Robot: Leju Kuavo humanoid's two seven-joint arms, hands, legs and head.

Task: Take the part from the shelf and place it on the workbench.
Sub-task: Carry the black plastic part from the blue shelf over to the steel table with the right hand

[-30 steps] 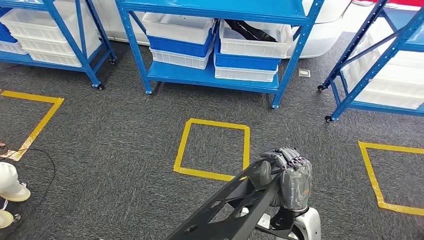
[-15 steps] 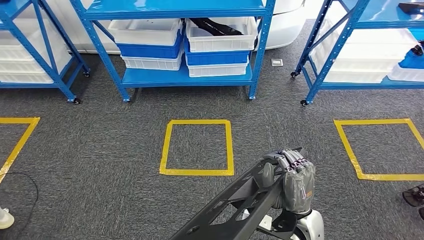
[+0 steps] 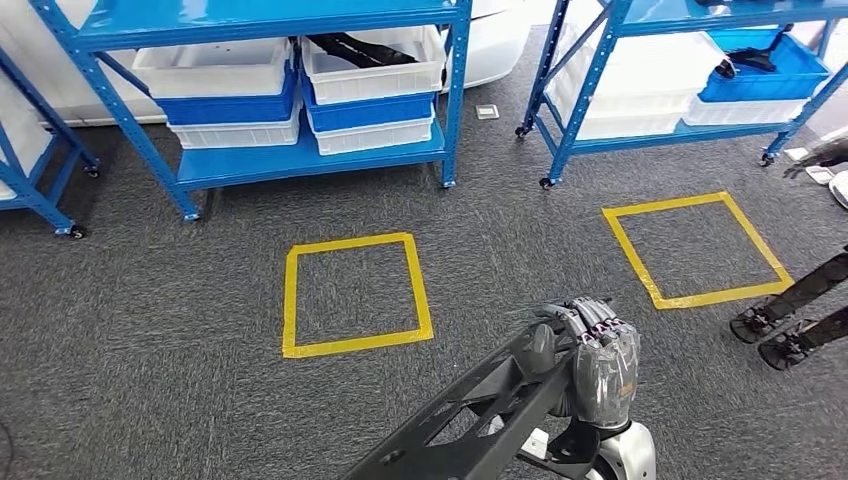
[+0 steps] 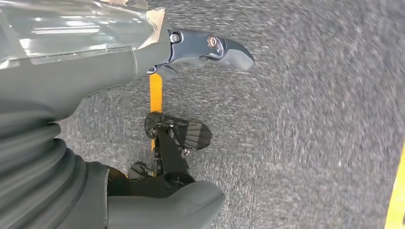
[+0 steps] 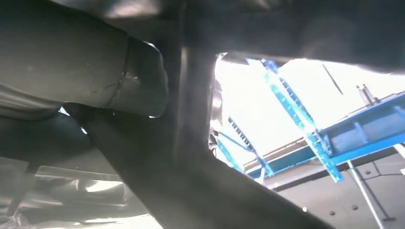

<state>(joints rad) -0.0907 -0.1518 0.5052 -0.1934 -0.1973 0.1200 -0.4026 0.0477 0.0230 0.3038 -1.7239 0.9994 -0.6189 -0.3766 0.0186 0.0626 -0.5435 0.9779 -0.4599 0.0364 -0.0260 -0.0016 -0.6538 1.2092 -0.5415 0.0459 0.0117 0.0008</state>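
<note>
The right hand (image 3: 597,362) is clenched around one end of the long black part (image 3: 470,420), which slants down across the robot's front, above the grey carpet (image 3: 150,330). The left hand (image 4: 95,62) hangs over the carpet, fingers loose, grasping nothing. No desk is in sight, so carrying is likely the step in hand. Keep the grip firm, turn slowly, and swing the free end wide of the blue shelves (image 3: 300,165).
</note>
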